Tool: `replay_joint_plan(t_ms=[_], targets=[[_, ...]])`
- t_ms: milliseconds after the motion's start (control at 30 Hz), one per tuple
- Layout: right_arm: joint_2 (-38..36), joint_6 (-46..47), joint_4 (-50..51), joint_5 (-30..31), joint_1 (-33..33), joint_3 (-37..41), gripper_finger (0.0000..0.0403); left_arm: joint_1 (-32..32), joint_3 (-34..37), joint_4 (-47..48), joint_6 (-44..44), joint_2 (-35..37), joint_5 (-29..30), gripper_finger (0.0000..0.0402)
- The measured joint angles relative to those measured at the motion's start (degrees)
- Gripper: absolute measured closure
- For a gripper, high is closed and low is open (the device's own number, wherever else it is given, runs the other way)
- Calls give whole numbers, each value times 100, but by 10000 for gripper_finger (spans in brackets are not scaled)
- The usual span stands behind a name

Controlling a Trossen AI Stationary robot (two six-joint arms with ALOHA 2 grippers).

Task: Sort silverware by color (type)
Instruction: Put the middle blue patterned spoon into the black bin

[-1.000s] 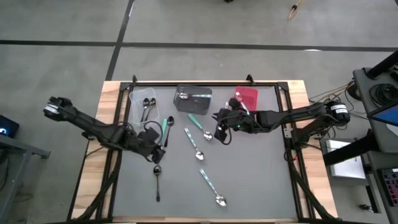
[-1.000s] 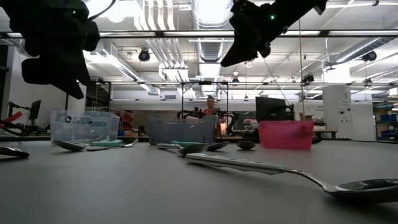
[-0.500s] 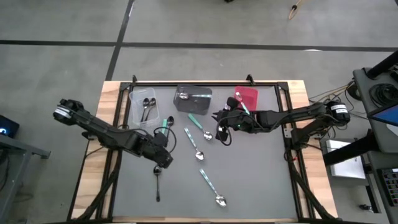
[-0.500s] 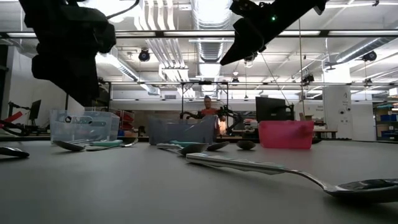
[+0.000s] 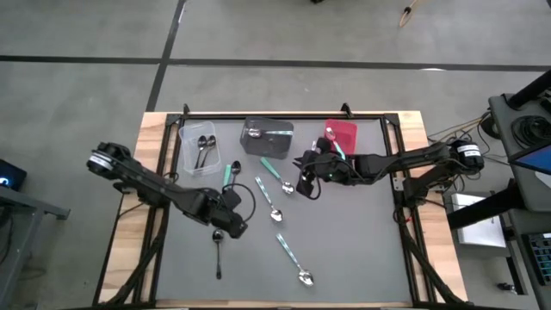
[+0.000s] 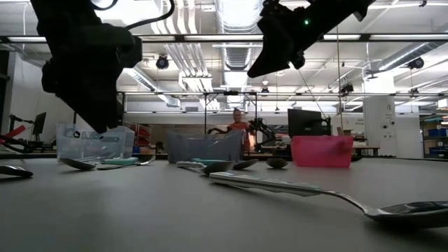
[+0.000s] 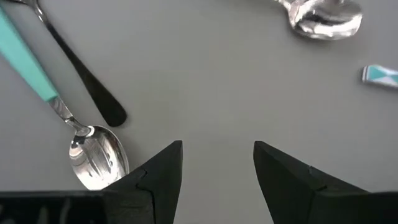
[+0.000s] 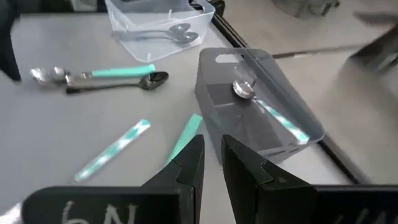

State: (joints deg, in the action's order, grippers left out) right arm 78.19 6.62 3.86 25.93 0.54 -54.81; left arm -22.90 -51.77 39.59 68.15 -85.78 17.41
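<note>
Spoons scattered flat on grey table mat, several already binned.
Two black spoons [image 5: 203, 148] in clear bin, lying side by side.
One teal-handled spoon [image 5: 269, 133] in dark grey bin; another [image 5: 332, 141] tilted in red bin.
Teal-handled spoon [image 5: 230, 175] just beside clear bin, black one alongside.
Black spoon [image 5: 218, 254] lower left.
Three more teal-handled: [image 5: 277, 176], [image 5: 269, 199], [image 5: 294, 259], mid-mat, well apart.

HIDDEN: bowl end of teal-handled spoon under left gripper [image 5: 231, 226] in high view | CUT OFF: teal-handled spoon [image 7: 59, 112] and black handle [image 7: 84, 84] at 10 o'clock in left wrist view | BLURRED: room beyond grey bin [image 8: 258, 102], 1 o'clock, right wrist view
</note>
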Motion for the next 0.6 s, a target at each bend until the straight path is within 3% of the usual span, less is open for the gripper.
replay_joint_plan(t_ms=[167, 367, 600], targets=[[4, 888, -125, -676, 61, 0, 355, -193, 4, 49, -248, -81, 190, 223], [124, 1097, -941, -691, 252, -1, 355, -441, 7, 62, -1035, -41, 629, 223], [432, 982, -1177, -691, 396, -156, 355, -483, 9, 54, -2292, -41, 1309, 223]])
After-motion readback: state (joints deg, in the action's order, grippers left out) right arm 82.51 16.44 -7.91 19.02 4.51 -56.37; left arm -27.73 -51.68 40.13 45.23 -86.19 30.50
